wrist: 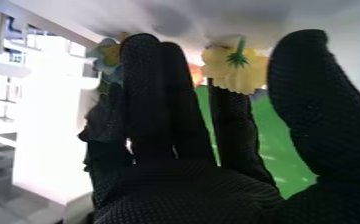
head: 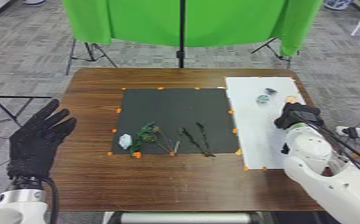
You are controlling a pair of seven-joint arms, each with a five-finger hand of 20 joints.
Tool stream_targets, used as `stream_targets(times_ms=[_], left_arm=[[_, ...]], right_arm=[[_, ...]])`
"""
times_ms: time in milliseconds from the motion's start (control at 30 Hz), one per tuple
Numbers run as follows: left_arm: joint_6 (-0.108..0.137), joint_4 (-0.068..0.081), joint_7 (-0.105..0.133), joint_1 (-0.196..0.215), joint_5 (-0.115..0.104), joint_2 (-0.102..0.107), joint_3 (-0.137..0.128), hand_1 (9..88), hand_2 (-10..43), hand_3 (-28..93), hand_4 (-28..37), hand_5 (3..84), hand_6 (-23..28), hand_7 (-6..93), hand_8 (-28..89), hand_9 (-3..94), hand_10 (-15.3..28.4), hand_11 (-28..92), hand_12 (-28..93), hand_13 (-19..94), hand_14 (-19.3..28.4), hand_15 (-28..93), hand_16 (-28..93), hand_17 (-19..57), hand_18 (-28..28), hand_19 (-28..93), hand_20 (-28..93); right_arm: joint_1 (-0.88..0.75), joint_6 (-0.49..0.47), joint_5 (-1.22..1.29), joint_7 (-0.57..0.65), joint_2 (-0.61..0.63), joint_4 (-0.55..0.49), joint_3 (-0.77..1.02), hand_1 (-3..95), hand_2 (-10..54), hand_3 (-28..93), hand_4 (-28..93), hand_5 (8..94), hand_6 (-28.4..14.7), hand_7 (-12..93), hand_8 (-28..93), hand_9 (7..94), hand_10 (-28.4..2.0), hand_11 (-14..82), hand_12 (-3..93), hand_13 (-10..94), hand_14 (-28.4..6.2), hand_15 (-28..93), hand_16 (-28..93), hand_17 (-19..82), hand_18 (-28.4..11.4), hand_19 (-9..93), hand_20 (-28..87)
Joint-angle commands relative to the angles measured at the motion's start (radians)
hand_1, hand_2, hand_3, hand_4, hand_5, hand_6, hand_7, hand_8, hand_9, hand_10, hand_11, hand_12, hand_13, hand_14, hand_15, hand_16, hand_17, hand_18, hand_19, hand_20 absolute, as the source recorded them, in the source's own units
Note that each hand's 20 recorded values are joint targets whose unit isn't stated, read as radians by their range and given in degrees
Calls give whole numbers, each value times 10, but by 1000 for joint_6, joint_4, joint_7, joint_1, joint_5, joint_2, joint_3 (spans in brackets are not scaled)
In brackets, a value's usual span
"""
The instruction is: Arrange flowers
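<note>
Yellow flower [wrist: 239, 70] sits between the thumb and straight, parted fingers of the right hand [wrist: 185, 192], right of frame over the white sheet [head: 254, 132]; likely lined up for a pinch. Left hand [head: 36, 145] spread, far left, presumably clear of the work. Stems [head: 204, 136] lower centre, probably staged.

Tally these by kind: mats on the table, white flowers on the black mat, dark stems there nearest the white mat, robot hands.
Black mat, white mat: 2
White flower: 1
Dark stems: 2
Left hand, right hand: 2
Total: 7
</note>
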Motion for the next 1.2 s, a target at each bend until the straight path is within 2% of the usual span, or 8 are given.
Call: stream_targets(times_ms=[33, 133, 300, 500, 700, 900, 1033, 1200], left_arm=[[4, 3, -15, 1, 2, -12, 5, 244, 63, 800, -239, 405, 107, 127, -90, 343, 199, 265, 117, 261, 279, 565, -89, -59, 284, 531, 300], [3, 4, -17, -1, 1, -16, 10, 244, 63, 800, -238, 405, 107, 127, -90, 343, 199, 265, 118, 261, 279, 566, -89, -59, 284, 530, 301], [4, 0, -8, 21, -1, -22, 7, 243, 63, 800, -238, 405, 106, 129, -90, 343, 200, 265, 118, 260, 279, 565, -89, -58, 284, 530, 302], [13, -18, 8, 67, -4, -19, -4, 244, 63, 798, -241, 405, 106, 129, -90, 344, 200, 264, 118, 260, 279, 566, -89, -58, 284, 530, 303], [-7, -19, -8, 14, 13, 0, 3, 242, 63, 798, -245, 407, 108, 129, -90, 344, 200, 266, 118, 261, 279, 566, -89, -58, 284, 530, 306], [-19, -21, -24, -33, 33, 28, -9, 241, 63, 799, -246, 407, 108, 129, -90, 345, 200, 266, 117, 261, 278, 566, -89, -57, 284, 528, 310], [-39, 11, -53, -131, 38, 61, 28, 241, 62, 800, -246, 406, 107, 130, -90, 346, 200, 266, 117, 262, 279, 566, -89, -56, 284, 528, 312], [-40, 18, -42, -159, 35, 85, 44, 241, 63, 800, -246, 407, 108, 129, -90, 346, 199, 267, 117, 262, 279, 566, -89, -56, 284, 528, 314]], right_arm=[[51, 260, -144, 21, 55, 80, -187, 502, -95, 694, -283, 785, 42, 174, -33, 778, -105, 162, 225, 690, -78, 666, 127, 273, -225, 927, 507], [55, 311, -162, 36, 58, 64, -200, 548, -95, 645, -283, 881, 51, 159, 4, 923, -62, 162, 287, 762, -60, 673, 158, 322, -222, 932, 550], [113, 404, -199, 7, 12, 0, -243, 573, -95, 641, -283, 912, 41, 154, 14, 937, -67, 250, 263, 799, -58, 693, 174, 357, -224, 932, 591], [275, 419, -248, -148, -192, -45, -351, 570, -95, 667, -283, 921, 33, 152, 23, 937, -75, 273, 259, 806, -60, 700, 180, 363, -230, 932, 608], [396, 385, -232, -295, -435, 49, -454, 565, -95, 676, -283, 922, 30, 152, 26, 937, -78, 279, 257, 806, -60, 704, 184, 362, -230, 932, 612], [477, 319, -224, -433, -656, 251, -516, 553, -95, 689, -283, 920, 33, 150, 30, 937, -76, 278, 257, 799, -62, 710, 187, 353, -227, 932, 619], [631, 343, -104, -289, -648, 296, -717, 544, -95, 697, -283, 915, 32, 150, 33, 937, -75, 276, 257, 791, -63, 715, 188, 347, -225, 932, 621], [587, 212, -155, -316, -658, 304, -687, 525, -95, 708, -283, 898, 38, 150, 30, 935, -73, 256, 272, 764, -66, 726, 187, 328, -219, 932, 611]])
